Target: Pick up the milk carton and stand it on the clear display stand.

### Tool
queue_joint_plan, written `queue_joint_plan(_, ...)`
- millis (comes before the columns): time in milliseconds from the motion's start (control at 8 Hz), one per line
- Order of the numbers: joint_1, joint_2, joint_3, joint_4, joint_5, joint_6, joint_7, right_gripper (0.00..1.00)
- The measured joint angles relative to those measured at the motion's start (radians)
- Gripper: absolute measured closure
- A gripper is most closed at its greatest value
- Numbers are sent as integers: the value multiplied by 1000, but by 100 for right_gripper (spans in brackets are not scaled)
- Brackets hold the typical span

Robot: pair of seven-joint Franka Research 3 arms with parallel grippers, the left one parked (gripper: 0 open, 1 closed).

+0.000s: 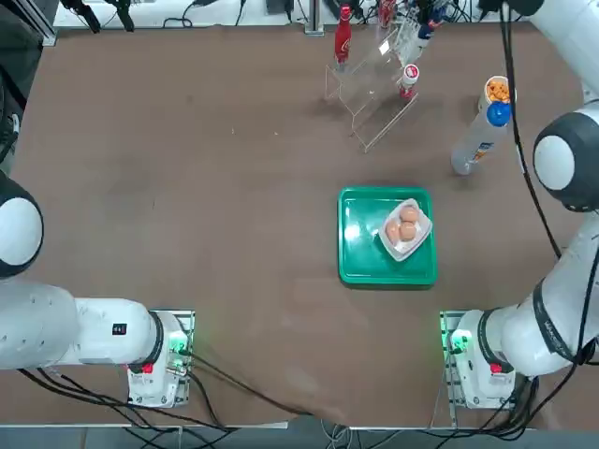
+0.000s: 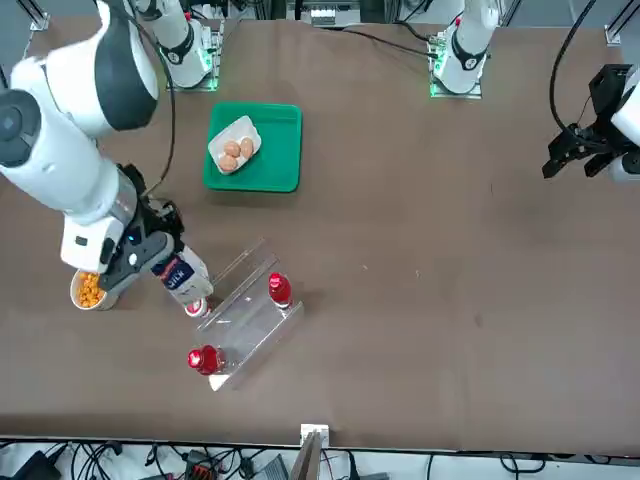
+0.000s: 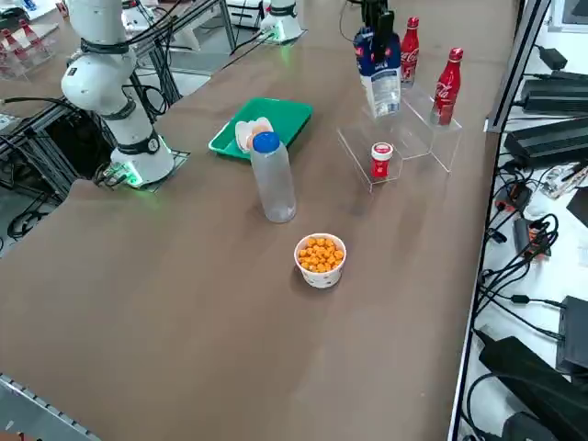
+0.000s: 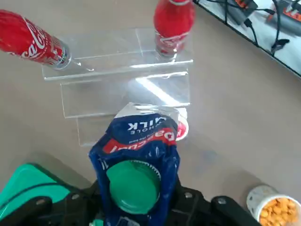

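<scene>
My right gripper is shut on the milk carton, a white carton with a dark blue gabled top and a green round cap. It holds the carton upright by the top, over the near side of the clear display stand. I cannot tell whether the carton's base touches a tier. In the front view the carton sits at the stand's end, with the gripper beside it. The wrist view shows the stand's steps just beyond the carton.
Two red cola bottles stand on the stand and a small red can sits by its low step. A tall white bottle with a blue cap, a cup of orange snacks and a green tray holding eggs lie nearby.
</scene>
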Motion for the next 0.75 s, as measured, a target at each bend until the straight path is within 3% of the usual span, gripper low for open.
queue_joint_plan(750,33,69,9,2,33,33,13,56)
